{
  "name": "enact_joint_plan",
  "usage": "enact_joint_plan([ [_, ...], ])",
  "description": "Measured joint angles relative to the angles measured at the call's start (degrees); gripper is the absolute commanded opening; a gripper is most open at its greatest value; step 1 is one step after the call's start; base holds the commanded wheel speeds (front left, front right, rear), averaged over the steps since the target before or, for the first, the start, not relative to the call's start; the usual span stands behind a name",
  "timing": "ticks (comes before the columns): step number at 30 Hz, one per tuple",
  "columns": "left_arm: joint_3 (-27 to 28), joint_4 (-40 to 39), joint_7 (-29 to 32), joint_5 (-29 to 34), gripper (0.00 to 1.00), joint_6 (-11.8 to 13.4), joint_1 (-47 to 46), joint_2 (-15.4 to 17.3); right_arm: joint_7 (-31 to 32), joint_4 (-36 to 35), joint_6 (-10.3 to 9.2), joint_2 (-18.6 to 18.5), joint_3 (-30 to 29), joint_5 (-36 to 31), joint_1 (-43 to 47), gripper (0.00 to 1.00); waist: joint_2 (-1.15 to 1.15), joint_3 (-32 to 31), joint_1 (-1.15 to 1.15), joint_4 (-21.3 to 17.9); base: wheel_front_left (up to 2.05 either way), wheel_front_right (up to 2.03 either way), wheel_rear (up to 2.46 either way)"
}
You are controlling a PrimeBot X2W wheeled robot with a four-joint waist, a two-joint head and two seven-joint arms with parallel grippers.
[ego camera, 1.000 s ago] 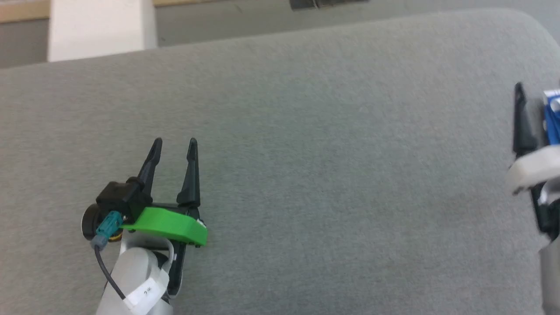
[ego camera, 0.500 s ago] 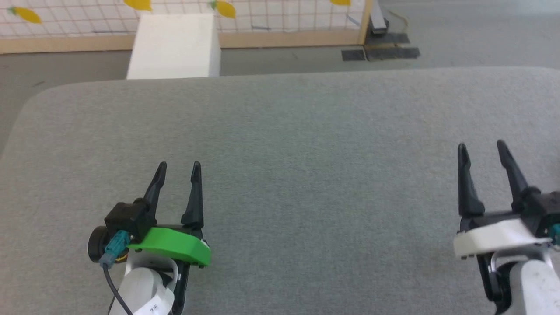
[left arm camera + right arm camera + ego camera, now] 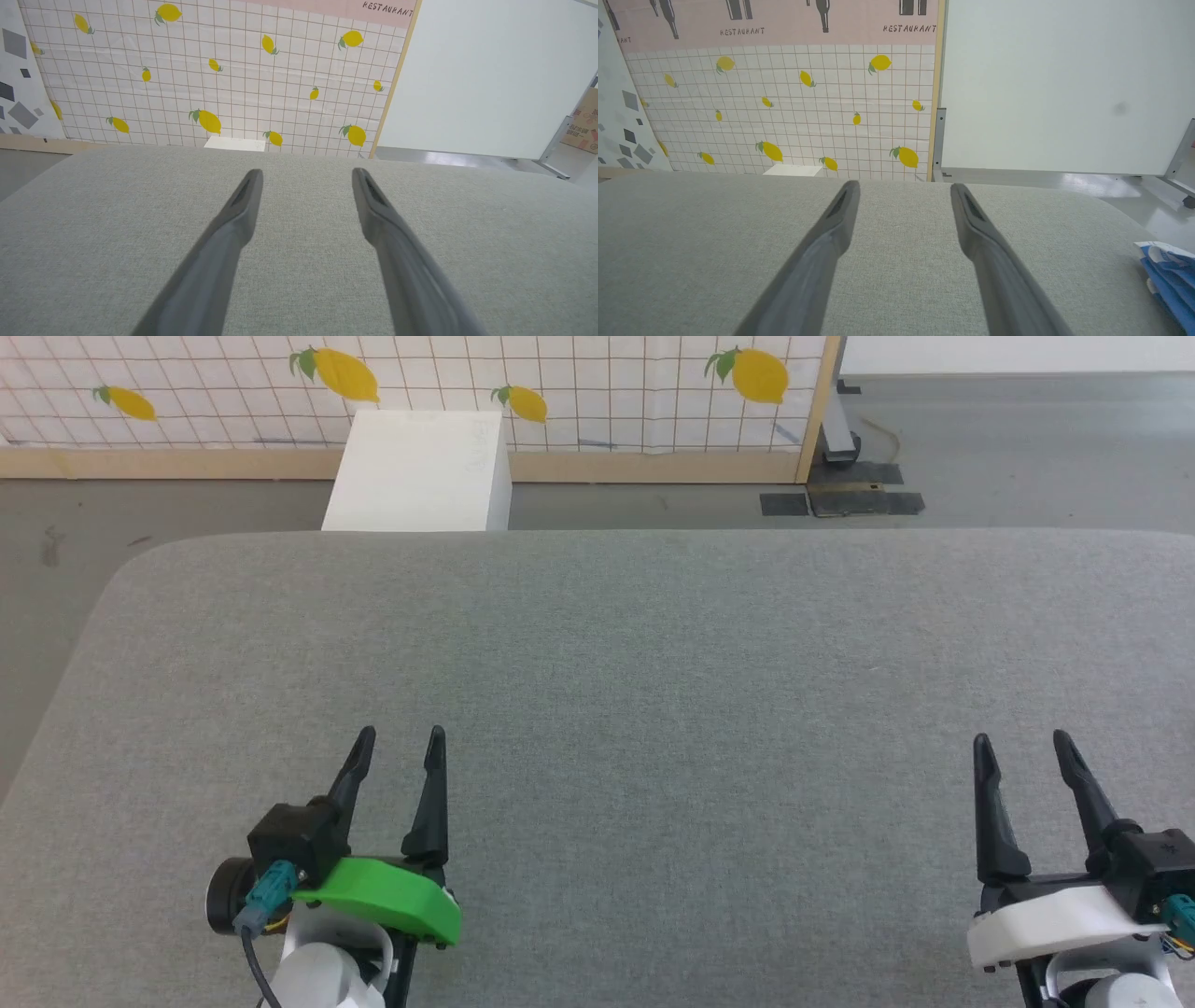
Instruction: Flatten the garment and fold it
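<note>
The garment (image 3: pixel 1169 275), royal blue with a white edge band, lies on the grey table at the right edge of the right wrist view, to the right of my right gripper (image 3: pixel 903 186) and apart from it. My left gripper (image 3: pixel 400 737) hovers over the table's near left, open, nothing between its fingers. My right gripper (image 3: pixel 1018 742) is at the near right, open and empty. In the left wrist view my left gripper (image 3: pixel 306 172) points across bare grey cloth.
The grey cloth-covered table (image 3: pixel 635 653) spreads wide before me, with rounded far corners. Beyond its far edge stand a white box (image 3: pixel 420 471) on the floor and a lemon-patterned tiled partition (image 3: pixel 560 383) with a wooden frame.
The head camera has swung up and left, bringing the far edge, the box and the partition into view. The garment has left the head view. Both grippers stay open.
</note>
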Motion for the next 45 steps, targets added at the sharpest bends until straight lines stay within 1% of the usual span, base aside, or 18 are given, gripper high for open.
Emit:
enact_joint_plan([
  [11,-0.1,0.3,0.0,0.0,1.0,0.0,1.1,0.0,0.0,1.1,0.0,0.0,0.9,0.0,0.8,1.0,0.0,-0.3,0.0,0.5,0.0,0.0,0.0],
  [18,-0.3,0.2,0.0,-0.8,1.0,0.9,1.4,-0.1,0.0,1.5,0.0,0.0,1.5,0.1,0.9,1.0,0.0,-0.3,0.0,0.3,0.0,0.0,0.0],
  [19,-0.4,0.3,0.0,-0.8,0.0,0.8,1.4,-0.1,0.0,1.5,0.0,0.0,1.5,0.1,0.9,0.0,0.0,-0.3,0.0,0.3,0.0,0.0,0.0],
  [35,-0.3,0.2,0.0,-0.8,0.0,0.8,1.3,0.0,0.1,1.5,0.0,0.0,1.5,0.1,0.9,0.0,0.0,-0.4,0.0,0.2,0.0,0.0,0.0],
  [45,0.0,-0.5,1.1,-0.1,0.0,0.9,1.3,0.0,1.1,1.3,0.0,0.0,1.9,0.1,0.9,0.0,0.0,-0.6,0.0,0.2,0.0,0.0,0.0],
])
